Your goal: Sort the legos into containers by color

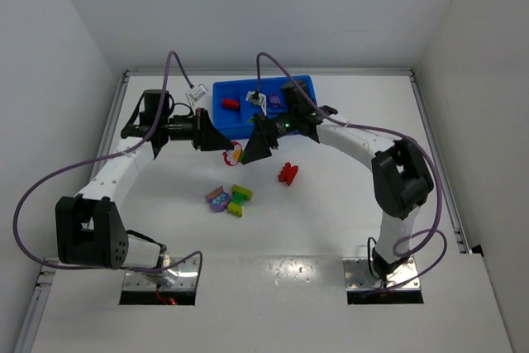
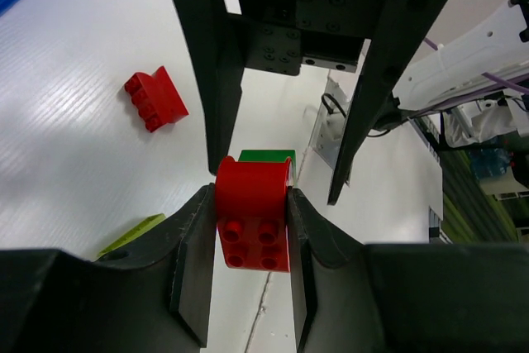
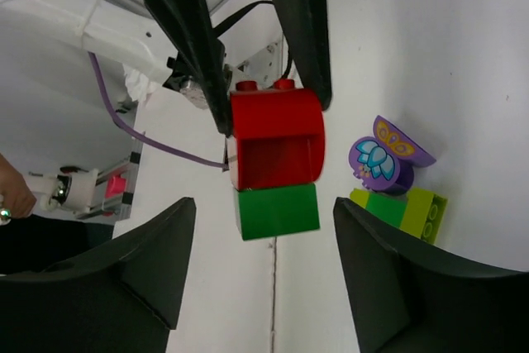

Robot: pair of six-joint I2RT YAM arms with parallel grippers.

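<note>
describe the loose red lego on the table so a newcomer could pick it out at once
Start at the blue tray at the far edge of the table and come toward the near edge. The red lego lies alone, right of the purple-and-green cluster. It is the only red one neither in the tray nor clamped in the left gripper.
</note>
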